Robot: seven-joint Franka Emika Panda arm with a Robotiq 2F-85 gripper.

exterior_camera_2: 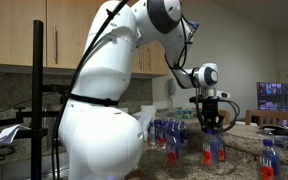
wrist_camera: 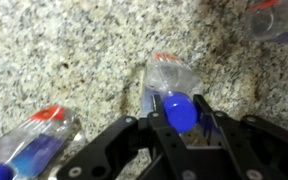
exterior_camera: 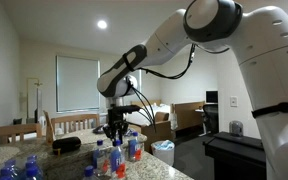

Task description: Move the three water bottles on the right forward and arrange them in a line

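Note:
My gripper (wrist_camera: 181, 118) is shut on the blue cap of a clear water bottle (wrist_camera: 172, 80) with a red-and-blue label. The bottle is upright below the jaws over the speckled granite counter (wrist_camera: 84, 60). In both exterior views the gripper (exterior_camera: 115, 129) (exterior_camera_2: 209, 124) points straight down onto this bottle (exterior_camera: 117, 158) (exterior_camera_2: 212, 152). A second such bottle (exterior_camera_2: 172, 150) (wrist_camera: 39, 140) stands close beside it. A third (exterior_camera: 135, 148) is partly in the wrist view's top corner (wrist_camera: 274, 20). I cannot tell whether the held bottle touches the counter.
A cluster of several more bottles (exterior_camera_2: 166, 130) stands behind on the counter. Bottles of the same kind stand at one end (exterior_camera: 19, 170) (exterior_camera_2: 269, 160). A black object (exterior_camera: 66, 145) lies on the counter. A camera stand (exterior_camera_2: 39, 100) rises near the robot's base.

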